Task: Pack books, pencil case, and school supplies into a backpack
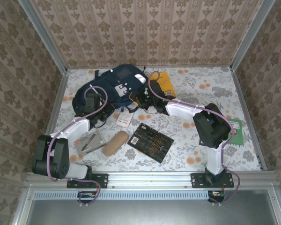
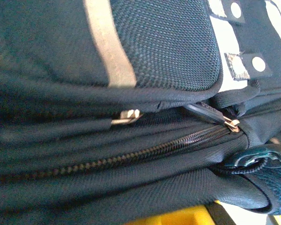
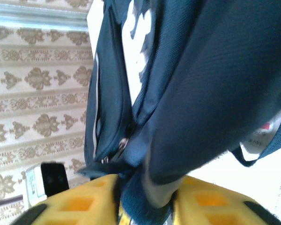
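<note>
Pinching a fold of navy fabric between its yellow fingers (image 3: pixel 84 206), the right gripper (image 3: pixel 145 208) grips the backpack (image 1: pixel 113 86), which lies slumped at the far left of the floral table (image 1: pixel 201 89) with its white-striped face up. The left gripper (image 1: pixel 96 103) sits against the bag's near-left side. Its wrist camera looks straight at a black zipper (image 2: pixel 131 157) that appears closed, with a metal pull (image 2: pixel 232 123) at the right end. A sliver of yellow at the bottom edge of that view is too little to tell whether its jaws are spread or pressed together. The backpack looks like limp, light cloth that will sag and bunch rather than hold a mouth open, so the firmer spots are probably the best holds: the seam beside the zipper, or the small pull itself, with the other arm bracing the fabric. Nothing looks packed yet. The black book (image 1: pixel 151 142), the tan pencil case (image 1: pixel 115 142) and the grey flat piece (image 1: pixel 90 143) lie near the front, and the white packet (image 1: pixel 125 120) lies just beside the bag. The orange-yellow book (image 1: pixel 166 83) is at the bag's right, and the green book (image 1: pixel 237 131) is well apart at the right edge. The books are thin, stiff and flush to the table, so an edge grip seems likeliest. The pouch should give under a pinch across its middle.
</note>
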Robot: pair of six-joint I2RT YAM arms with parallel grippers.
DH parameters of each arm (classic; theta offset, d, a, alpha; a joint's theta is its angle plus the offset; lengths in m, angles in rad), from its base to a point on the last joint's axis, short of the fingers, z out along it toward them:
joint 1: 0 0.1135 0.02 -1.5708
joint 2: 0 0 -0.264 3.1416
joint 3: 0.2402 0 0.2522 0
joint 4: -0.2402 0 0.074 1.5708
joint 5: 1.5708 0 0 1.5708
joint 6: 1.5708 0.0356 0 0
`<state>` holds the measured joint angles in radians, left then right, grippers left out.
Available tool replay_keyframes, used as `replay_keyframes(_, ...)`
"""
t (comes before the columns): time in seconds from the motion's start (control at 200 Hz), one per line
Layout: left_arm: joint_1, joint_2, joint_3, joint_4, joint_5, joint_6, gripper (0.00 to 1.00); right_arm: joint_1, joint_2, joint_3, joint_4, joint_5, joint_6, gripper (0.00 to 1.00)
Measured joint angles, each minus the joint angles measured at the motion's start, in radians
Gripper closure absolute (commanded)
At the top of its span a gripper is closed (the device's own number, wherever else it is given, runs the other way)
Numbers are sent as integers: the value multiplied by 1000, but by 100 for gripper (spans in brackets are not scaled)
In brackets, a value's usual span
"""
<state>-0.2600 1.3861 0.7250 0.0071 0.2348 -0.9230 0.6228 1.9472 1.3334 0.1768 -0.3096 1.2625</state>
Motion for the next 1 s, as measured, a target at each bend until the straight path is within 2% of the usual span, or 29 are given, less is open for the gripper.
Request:
replay_keyframes(0.135, 2, 0, 0, -13, -15, 1, 100, 17, 25, 15, -1, -34, 2, 46)
replay_keyframes(0.26, 2, 0, 0, -18, -19, 2, 100, 26, 77, 56, 0, -50, 6, 49)
replay_keyframes(0.33, 2, 0, 0, -20, -21, 3, 100, 29, 98, 66, 0, -56, 13, 60)
replay_keyframes(0.4, 2, 0, 0, -23, -23, 5, 99, 29, 116, 74, 0, -60, 29, 81)
replay_keyframes(0.49, 2, 0, 0, -24, -26, 19, 94, 29, 136, 85, 0, -64, 36, 100)
replay_keyframes(0.645, -1, -7, -1, -31, -25, 75, 77, 29, 141, 106, -1, -65, 53, 100)
replay_keyframes(0.73, -19, -37, -4, -39, -26, 116, 70, 29, 141, 114, -1, -65, 58, 100)
replay_keyframes(1.0, -109, -171, -4, -76, -58, 270, 70, 31, 141, 174, -38, -65, 82, 100)
